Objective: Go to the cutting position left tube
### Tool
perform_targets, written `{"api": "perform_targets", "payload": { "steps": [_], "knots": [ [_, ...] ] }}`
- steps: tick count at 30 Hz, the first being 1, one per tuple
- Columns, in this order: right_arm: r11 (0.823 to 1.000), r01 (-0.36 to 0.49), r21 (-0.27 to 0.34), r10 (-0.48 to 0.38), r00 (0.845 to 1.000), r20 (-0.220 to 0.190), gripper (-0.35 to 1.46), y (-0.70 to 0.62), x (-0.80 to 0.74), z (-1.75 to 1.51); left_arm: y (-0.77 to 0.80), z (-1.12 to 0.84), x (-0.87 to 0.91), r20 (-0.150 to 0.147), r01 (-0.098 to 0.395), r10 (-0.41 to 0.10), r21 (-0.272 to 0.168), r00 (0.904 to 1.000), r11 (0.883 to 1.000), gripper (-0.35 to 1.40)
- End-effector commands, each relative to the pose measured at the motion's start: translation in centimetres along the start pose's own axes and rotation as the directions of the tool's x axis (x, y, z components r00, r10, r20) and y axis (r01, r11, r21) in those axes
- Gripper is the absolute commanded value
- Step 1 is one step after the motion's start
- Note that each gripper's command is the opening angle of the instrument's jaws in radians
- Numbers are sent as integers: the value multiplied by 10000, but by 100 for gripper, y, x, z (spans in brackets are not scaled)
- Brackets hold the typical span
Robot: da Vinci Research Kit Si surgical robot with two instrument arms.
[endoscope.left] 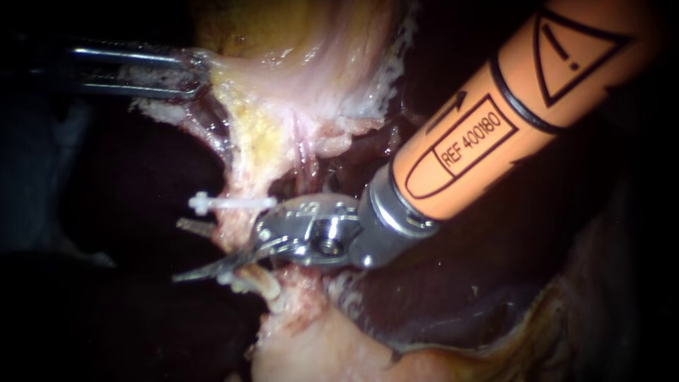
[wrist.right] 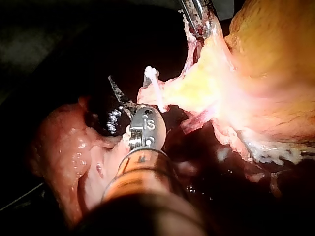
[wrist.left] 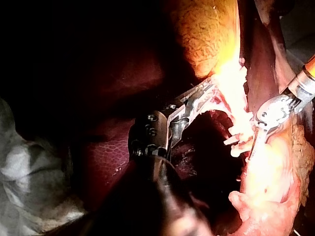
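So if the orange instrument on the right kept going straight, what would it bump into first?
Probably the tube: it already sits between the right instrument's open blades, just below the white clip. Past it looks dark, and the depth is unclear.

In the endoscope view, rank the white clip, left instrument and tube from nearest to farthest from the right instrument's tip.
1. Tube, between the right instrument's open blades.
2. White clip, just above, on that tube.
3. Left instrument, far upper left.

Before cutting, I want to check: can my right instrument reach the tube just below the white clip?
Probably yes: the right instrument has its blades open, one either side of the tube just below the clip, and nothing seems to lie between.
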Motion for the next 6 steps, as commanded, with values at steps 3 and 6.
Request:
{"api": "perform_targets", "payload": {
  "steps": [3, 6],
  "knots": [
    [10000, -29, -10, 29, 10000, 6, 143, 0, -1, -1, 0, 0, 0, 1, 0, 0, -2, 10000, 10000, -35],
    [10000, -27, -10, 27, 10000, 7, 143, 1, -2, -1, 0, 0, 0, 0, 0, 0, -1, 10000, 10000, -35]
  ]
}}
